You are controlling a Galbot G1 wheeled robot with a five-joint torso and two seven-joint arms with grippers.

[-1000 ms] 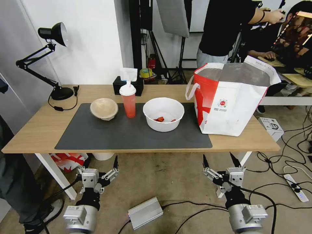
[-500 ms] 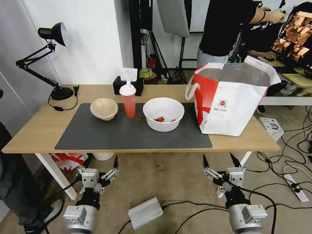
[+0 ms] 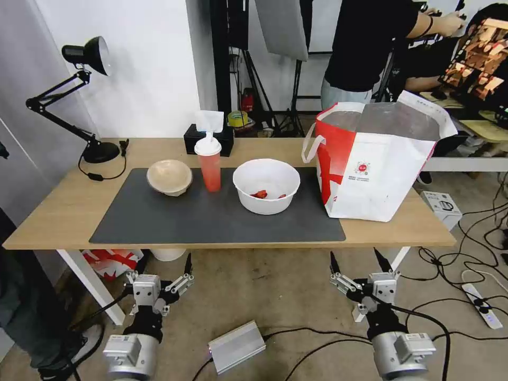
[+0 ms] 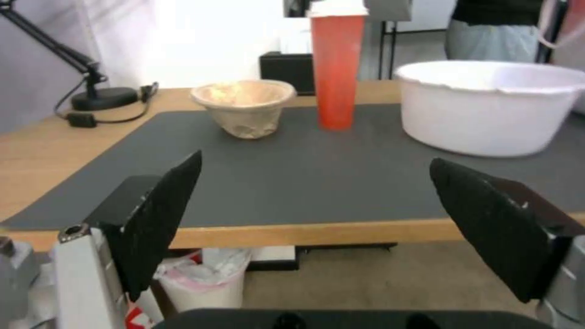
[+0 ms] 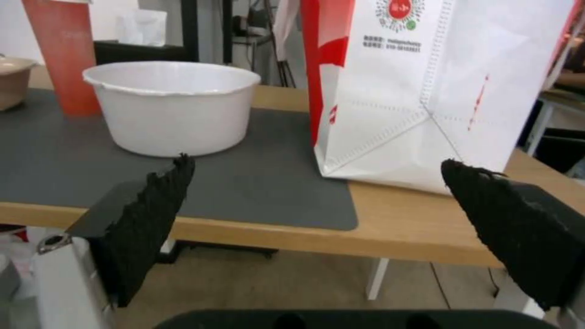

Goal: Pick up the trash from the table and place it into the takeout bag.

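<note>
On the table (image 3: 69, 211), the grey mat holds three pieces of trash: a beige paper bowl (image 3: 169, 177) (image 4: 244, 106), a tall red cup (image 3: 209, 163) (image 4: 336, 64) (image 5: 61, 55) with a white lid, and a wide white bowl (image 3: 266, 185) (image 4: 493, 107) (image 5: 173, 105) with red scraps. The white and red takeout bag (image 3: 378, 159) (image 5: 438, 87) stands open at the table's right end. My left gripper (image 3: 161, 265) (image 4: 317, 201) and right gripper (image 3: 355, 260) (image 5: 317, 208) hang open below the table's front edge, both empty.
A black desk lamp (image 3: 79, 95) stands at the back left, its cable on the wood. A black tissue box (image 3: 209, 138) sits behind the cup. Cables, a silver power unit (image 3: 236, 346) and a power strip (image 3: 480, 306) lie on the floor. People stand behind the table.
None on the table or in the arms. Only the people at the left edge and behind the table have shifted slightly.
</note>
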